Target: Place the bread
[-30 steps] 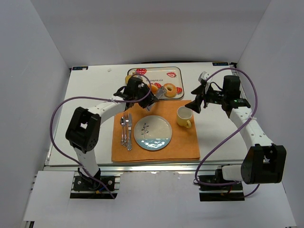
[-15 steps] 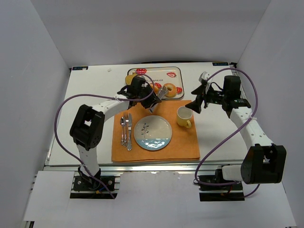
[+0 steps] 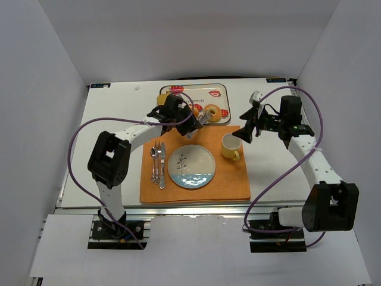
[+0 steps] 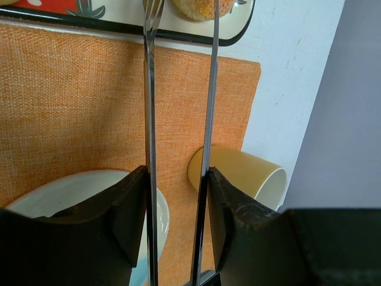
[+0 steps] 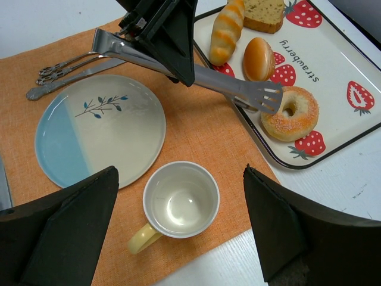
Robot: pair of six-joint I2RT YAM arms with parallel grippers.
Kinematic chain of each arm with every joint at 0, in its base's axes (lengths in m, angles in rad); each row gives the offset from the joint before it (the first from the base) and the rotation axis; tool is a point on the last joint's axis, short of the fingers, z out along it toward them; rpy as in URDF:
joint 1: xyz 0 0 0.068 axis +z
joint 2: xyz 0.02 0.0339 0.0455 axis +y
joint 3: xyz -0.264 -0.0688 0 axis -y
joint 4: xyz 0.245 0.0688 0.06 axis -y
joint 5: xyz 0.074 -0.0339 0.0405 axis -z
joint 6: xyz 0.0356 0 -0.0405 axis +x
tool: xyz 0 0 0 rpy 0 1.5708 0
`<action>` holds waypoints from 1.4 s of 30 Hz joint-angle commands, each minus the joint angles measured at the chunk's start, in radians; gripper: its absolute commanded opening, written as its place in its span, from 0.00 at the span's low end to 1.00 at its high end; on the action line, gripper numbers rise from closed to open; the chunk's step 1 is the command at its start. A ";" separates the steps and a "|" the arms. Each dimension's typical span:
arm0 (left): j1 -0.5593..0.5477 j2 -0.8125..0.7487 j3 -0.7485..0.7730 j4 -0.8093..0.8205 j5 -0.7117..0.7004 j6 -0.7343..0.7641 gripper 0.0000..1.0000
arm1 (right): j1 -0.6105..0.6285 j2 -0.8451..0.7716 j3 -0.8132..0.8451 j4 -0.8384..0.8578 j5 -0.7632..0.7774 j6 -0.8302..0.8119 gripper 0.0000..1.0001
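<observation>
**Position.** We find the bread (image 5: 280, 126), a golden ring-shaped bagel with a speckled crust, lying flat on the strawberry-print tray (image 5: 333, 64). It sits by the tray's near edge, toward its right corner. The tray stands at the far edge of the desk, touching the orange placemat (image 5: 202, 137). A round bun (image 5: 259, 59) and a striped roll (image 5: 225, 27) lie apart from the bagel on the same tray.

**Hands.** The left hand (image 4: 177, 226) is clamped on a pair of metal tongs (image 5: 196, 74). Their two blades stand apart, and the slotted tips reach the bagel's edge. We cannot tell whether they touch it. The right hand (image 3: 246, 130) hangs above the yellow cup (image 5: 178, 202) with its fingers spread wide, holding nothing.

**Handling, in our judgement.**
- The bagel should be light, with a firmer crust over a soft crumb that dents under hard pressure.
- Smooth metal blades may slide on the rounded rim, and the speckled coating may shed.
- The soundest hold is across the ring's outer sides, low on its flanks.
- Alternatively, one blade could go through the hole and pinch one side of the ring.
- The squeeze should be only enough to lift it toward the plate (image 5: 119, 137).
</observation>
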 commanded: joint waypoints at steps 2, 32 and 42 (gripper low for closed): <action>-0.003 -0.054 0.021 -0.021 -0.020 0.019 0.53 | -0.010 -0.030 -0.011 0.034 -0.035 -0.001 0.89; -0.003 0.033 0.059 0.064 0.044 -0.053 0.54 | -0.013 -0.039 -0.027 0.042 -0.045 0.006 0.89; -0.003 0.055 0.056 0.090 0.081 -0.076 0.43 | -0.017 -0.041 -0.029 0.044 -0.049 0.009 0.89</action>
